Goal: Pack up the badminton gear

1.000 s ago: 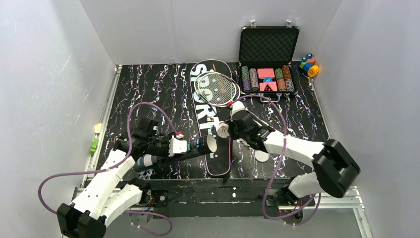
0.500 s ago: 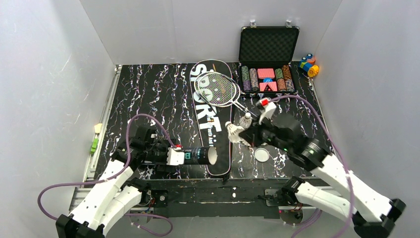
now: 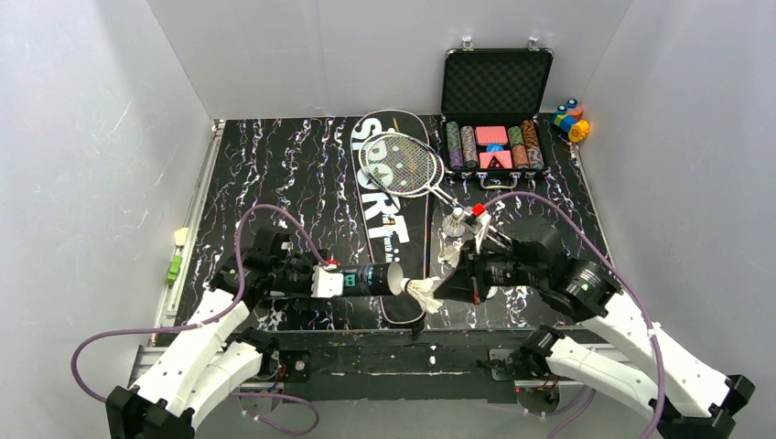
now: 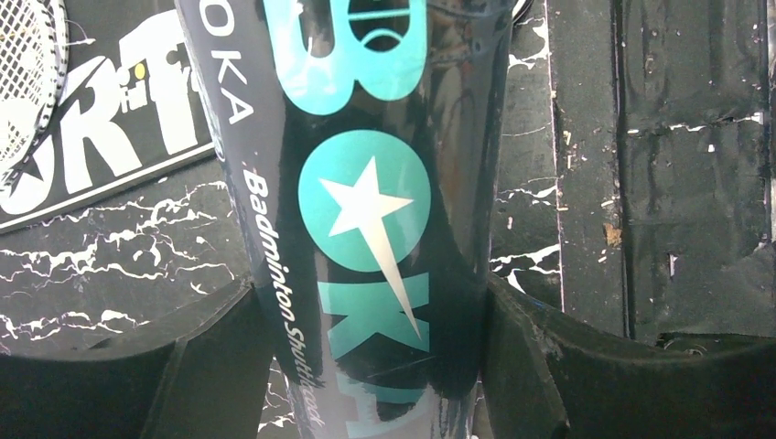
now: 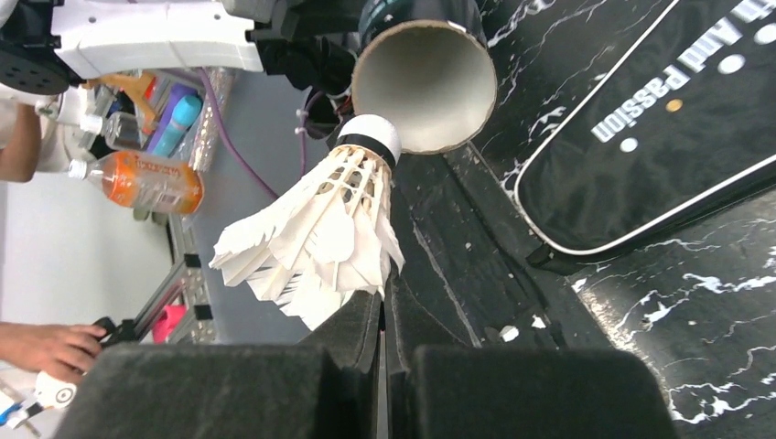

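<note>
My left gripper (image 3: pixel 340 280) clamps the tube (image 3: pixel 371 278), held level above the table's (image 3: pixel 274 165) near edge, mouth facing right. My right gripper (image 3: pixel 448 291) is closed on a shuttlecock (image 3: pixel 423 291) by its feathers, cork just at the tube mouth

The right tool (image 3: pixel 441 287) has swung its shuttlecock (image 3: pixel 423 292) down to the tube (image 3: pixel 371 278) mouth.

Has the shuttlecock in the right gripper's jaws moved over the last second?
Yes. The shuttlecock went toward the near edge: from over the bag's middle to its narrow end, now at the tube's open mouth.
</note>
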Robot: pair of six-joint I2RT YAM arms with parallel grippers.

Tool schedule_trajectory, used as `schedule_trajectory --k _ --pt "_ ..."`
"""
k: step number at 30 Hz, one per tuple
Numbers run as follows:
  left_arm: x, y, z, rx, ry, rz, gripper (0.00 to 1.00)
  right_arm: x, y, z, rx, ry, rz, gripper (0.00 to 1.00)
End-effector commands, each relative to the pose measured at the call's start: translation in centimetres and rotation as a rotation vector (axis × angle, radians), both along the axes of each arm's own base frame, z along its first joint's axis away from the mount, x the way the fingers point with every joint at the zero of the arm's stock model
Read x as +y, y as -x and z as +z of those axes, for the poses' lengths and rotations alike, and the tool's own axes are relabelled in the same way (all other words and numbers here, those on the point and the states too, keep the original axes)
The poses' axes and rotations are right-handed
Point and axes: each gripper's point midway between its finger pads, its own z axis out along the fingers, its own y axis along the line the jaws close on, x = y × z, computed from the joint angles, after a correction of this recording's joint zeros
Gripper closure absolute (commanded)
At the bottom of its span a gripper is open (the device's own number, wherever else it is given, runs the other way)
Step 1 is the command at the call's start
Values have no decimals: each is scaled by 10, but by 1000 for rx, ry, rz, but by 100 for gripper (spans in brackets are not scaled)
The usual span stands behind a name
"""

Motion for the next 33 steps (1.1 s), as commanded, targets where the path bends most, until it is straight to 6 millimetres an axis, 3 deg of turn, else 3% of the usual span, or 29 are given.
schedule_trajectory --k 1,7,17,19,23,26,29,33 --pt "-12 -5 30 -73 79 -37 79 13 8 7 22 -24 103 99" --pt "-16 -2 40 -68 110 -45 79 27 -6 -2 33 -1 109 99" --pt "-18 5 39 -53 109 -78 79 46 -26 7 11 -36 79 99" --pt "-19 7 38 -50 111 -87 79 50 -29 7 16 -36 79 89" --pt "-21 9 37 -40 112 -97 79 56 -36 4 40 -4 73 55" --pt "-21 12 35 -24 113 -94 79 54 -40 1 30 19 51 36" --pt "-21 13 32 -20 112 -93 80 47 -44 4 -9 34 15 27" --pt "-21 13 33 -20 113 -89 80 32 -46 3 -58 61 -45 23"
